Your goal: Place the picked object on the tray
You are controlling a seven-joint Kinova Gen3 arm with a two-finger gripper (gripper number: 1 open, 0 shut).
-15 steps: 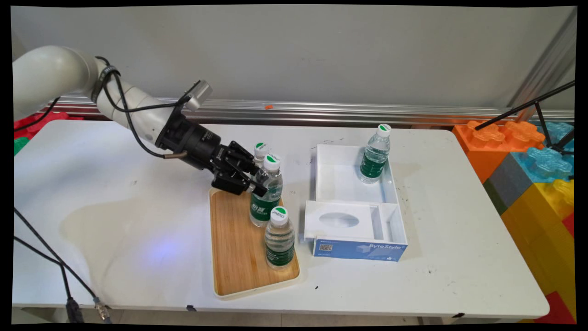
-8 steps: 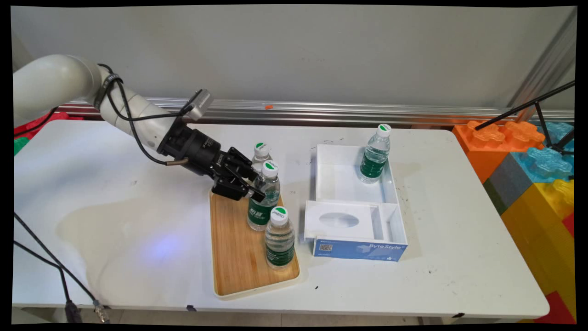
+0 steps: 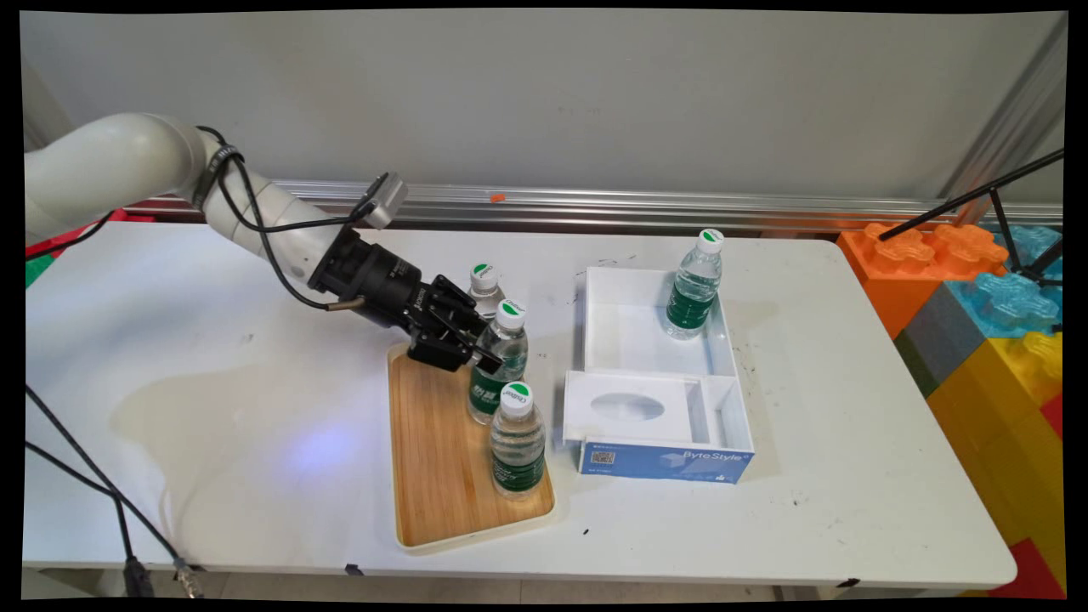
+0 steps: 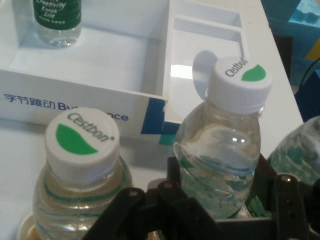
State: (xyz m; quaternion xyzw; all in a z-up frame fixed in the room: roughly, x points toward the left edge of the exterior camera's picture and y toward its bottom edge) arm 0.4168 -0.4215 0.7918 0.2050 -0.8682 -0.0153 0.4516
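The pincer [image 3: 476, 353] is clamped on the middle water bottle [image 3: 499, 361], its black fingers [image 4: 286, 200] pressing the clear body from both sides just below the shoulder. The bottle leans slightly, cap tipped toward the white organiser box [image 3: 659, 374], and its base stands on or just above the bamboo tray [image 3: 433, 463]; which of the two cannot be told.

Compared with half a second ago, the arm has carried the held bottle a little toward the organiser box and the near bottle, and its lean is less marked; a second ago it stood further back along the tray. The bottle therefore follows the pincer, which points to a firm hold rather than mere contact.

Two more bottles share the tray: the near bottle [image 3: 517, 442], upright just beside the held one, and the far bottle [image 3: 484, 289] at the tray's back end, partly hidden behind the linkage. In the hand view the far bottle's cap [image 4: 82, 137] sits to the left of the held bottle's cap [image 4: 240, 82].

A fourth bottle [image 3: 694, 285] stands upright in the organiser box's large rear compartment. Large toy blocks [image 3: 977, 289] are stacked beyond the counter [image 3: 212, 382].
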